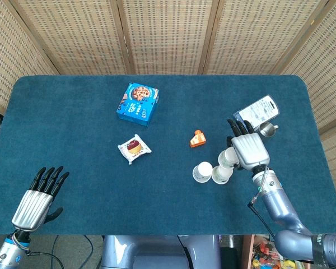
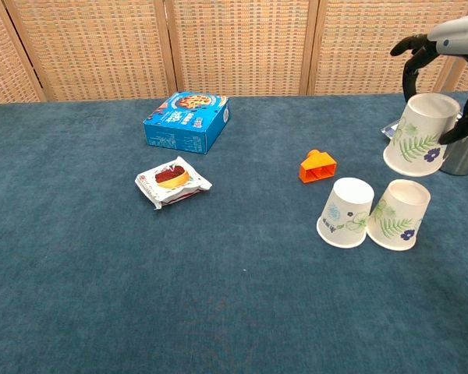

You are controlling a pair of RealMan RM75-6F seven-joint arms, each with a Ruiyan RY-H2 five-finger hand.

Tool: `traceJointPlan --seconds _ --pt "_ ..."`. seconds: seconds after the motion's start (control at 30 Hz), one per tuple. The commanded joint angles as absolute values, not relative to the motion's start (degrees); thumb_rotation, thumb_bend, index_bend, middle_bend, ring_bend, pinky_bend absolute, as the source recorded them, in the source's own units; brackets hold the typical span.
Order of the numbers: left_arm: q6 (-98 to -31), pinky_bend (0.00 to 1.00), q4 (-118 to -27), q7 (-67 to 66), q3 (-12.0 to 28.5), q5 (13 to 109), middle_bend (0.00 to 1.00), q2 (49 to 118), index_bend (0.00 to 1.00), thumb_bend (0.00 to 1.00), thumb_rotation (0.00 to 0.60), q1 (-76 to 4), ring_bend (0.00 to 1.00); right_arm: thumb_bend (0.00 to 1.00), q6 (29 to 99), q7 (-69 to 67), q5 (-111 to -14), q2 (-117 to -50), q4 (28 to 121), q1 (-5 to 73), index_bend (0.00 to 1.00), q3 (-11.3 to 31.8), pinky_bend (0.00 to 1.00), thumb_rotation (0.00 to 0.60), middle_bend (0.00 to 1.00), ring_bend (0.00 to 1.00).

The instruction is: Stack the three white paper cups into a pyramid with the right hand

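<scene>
Two white paper cups stand upside down and touching on the blue table: one point(image 2: 345, 212) point(image 1: 202, 171) on the left, the other point(image 2: 399, 214) point(image 1: 222, 174) on the right. My right hand point(image 1: 248, 149) point(image 2: 444, 43) grips a third white cup point(image 2: 421, 134) point(image 1: 228, 158), mouth down and tilted, in the air above and to the right of the pair. Low at the table's near left corner, my left hand point(image 1: 35, 199) hovers with fingers spread, holding nothing.
An orange wedge point(image 2: 317, 166) lies just behind the two cups. A metal cup point(image 2: 462, 150) and a white packet point(image 1: 257, 113) sit at the right, close behind the held cup. A blue cookie box point(image 2: 187, 121) and a wrapped snack point(image 2: 172, 180) lie to the left.
</scene>
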State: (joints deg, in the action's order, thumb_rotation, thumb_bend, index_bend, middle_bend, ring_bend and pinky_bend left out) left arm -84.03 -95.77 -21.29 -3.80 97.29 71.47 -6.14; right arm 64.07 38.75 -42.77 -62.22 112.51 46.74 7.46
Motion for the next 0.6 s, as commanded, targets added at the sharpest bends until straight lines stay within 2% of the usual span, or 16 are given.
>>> traceJointPlan --seconds 0.03,0.6 --pt "-84.03 0.00 -95.74 -21.31 -3.75 97.24 0.00 71.50 0.00 0.20 0.600 -6.13 0.00 0.06 63.53 38.38 -42.47 -62.61 112.41 46.82 0.48 7.45 0.00 0.600 0.00 0.00" --pt "-83.73 0.00 -95.68 -21.50 -3.75 97.28 0.00 71.75 0.00 0.20 0.600 -6.19 0.00 0.06 62.76 37.07 -42.59 -64.21 111.85 46.73 0.48 7.06 0.00 0.600 0.00 0.00"
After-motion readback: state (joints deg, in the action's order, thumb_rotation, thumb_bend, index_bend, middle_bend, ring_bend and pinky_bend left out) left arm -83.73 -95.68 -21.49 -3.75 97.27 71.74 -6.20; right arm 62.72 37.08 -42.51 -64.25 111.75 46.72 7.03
